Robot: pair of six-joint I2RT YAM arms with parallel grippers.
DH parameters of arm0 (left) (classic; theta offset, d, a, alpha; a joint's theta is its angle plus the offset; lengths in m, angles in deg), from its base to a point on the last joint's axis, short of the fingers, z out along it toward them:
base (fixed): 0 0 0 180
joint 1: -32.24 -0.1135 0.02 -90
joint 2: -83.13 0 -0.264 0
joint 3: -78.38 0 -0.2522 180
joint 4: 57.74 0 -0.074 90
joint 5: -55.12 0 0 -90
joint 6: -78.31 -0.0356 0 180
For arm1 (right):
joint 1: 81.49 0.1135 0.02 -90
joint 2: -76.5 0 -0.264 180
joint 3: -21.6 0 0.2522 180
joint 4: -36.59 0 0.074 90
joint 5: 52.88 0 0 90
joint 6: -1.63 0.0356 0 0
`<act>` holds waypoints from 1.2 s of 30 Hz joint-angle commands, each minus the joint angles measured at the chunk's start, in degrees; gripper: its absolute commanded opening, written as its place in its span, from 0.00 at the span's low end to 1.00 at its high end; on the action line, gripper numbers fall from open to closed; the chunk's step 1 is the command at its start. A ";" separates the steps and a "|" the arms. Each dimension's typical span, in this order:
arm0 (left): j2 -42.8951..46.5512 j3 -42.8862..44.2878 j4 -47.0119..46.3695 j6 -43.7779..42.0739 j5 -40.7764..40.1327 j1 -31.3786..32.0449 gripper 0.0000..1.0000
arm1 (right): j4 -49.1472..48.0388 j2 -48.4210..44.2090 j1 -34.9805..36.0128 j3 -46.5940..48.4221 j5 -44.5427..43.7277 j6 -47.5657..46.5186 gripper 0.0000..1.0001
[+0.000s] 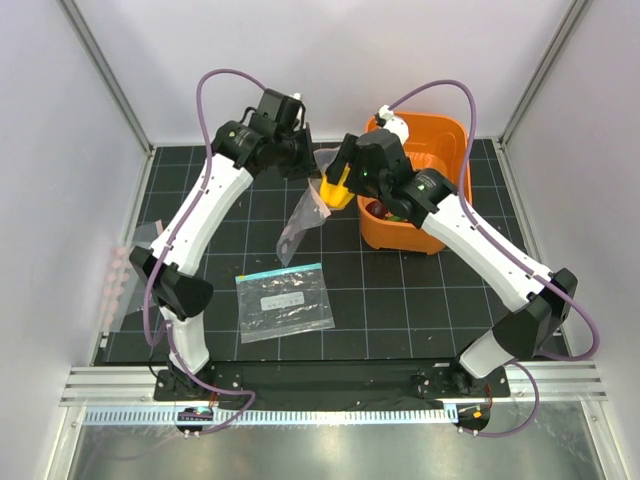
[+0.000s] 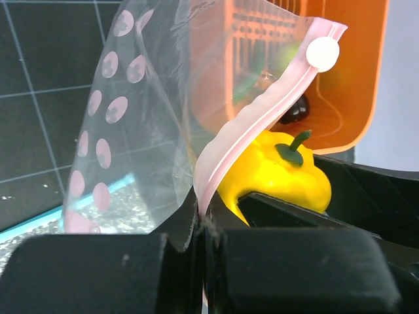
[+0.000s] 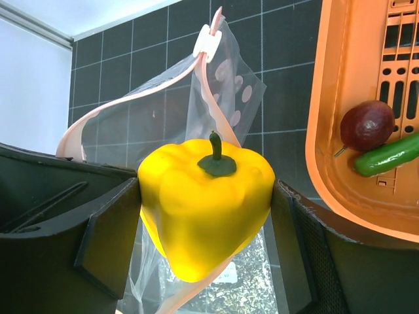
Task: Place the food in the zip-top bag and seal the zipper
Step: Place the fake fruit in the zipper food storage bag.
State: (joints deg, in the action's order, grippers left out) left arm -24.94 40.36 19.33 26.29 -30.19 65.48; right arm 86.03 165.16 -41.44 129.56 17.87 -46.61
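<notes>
Left hand (image 2: pixel 201 226) is clamped shut on the zip-top bag (image 2: pixel 131 131), pinching its pink zipper (image 2: pixel 262 114) edge, and the bag hangs above the tabletop (image 1: pixel 400 300). Right hand (image 1: pixel 338 182) grips the yellow pepper (image 3: pixel 206 209) between both fingers, right at the bag's mouth. It's tight there: the orange basket (image 1: pixel 445 135) wall sits just beside, with the maroon piece (image 3: pixel 368 124) and green chili (image 3: pixel 389 154) inside. Bare grid shows on the bag's other side.

Orange basket (image 1: pixel 462 165) back right, teal-edged clear bag (image 1: pixel 284 302) flat on gridded mat (image 1: pixel 400 300)
</notes>
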 commanded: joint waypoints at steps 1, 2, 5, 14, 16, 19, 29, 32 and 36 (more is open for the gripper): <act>3.48 1.94 -7.58 4.03 7.69 0.43 0.00 | -1.66 0.98 0.73 2.66 2.36 0.08 0.25; 3.66 2.03 -7.93 4.38 8.14 0.34 0.00 | -2.45 0.72 0.73 2.23 3.33 -0.88 0.25; 3.66 2.03 -8.46 5.88 10.07 -1.24 0.00 | -8.15 -1.03 0.73 -0.49 5.97 -2.37 0.25; 3.57 2.03 -11.36 10.62 15.95 -4.67 0.00 | -10.46 -1.74 0.73 -5.16 12.30 -6.07 0.25; 3.48 1.86 -12.33 11.42 16.75 -4.76 0.00 | -9.93 -1.48 0.73 -4.98 11.87 -6.95 0.25; 3.57 1.15 -13.47 12.21 17.37 -4.84 0.00 | -9.31 -1.38 0.64 -4.54 12.21 -7.13 0.26; 5.15 -4.82 -16.29 14.76 20.54 -5.28 0.00 | -16.27 -6.49 -0.15 -9.47 4.83 -2.21 0.31; 6.03 -6.31 -16.99 15.63 21.41 -5.20 0.00 | -14.68 -5.26 -0.24 -7.01 5.53 -0.63 0.49; 7.08 -8.86 -19.18 17.13 22.03 -5.28 0.00 | -13.10 -4.03 -0.33 -4.03 7.29 0.51 0.75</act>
State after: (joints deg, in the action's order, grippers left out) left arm -21.57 32.25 4.29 41.81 -11.24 60.23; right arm 74.47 161.38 -41.74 121.08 25.19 -48.49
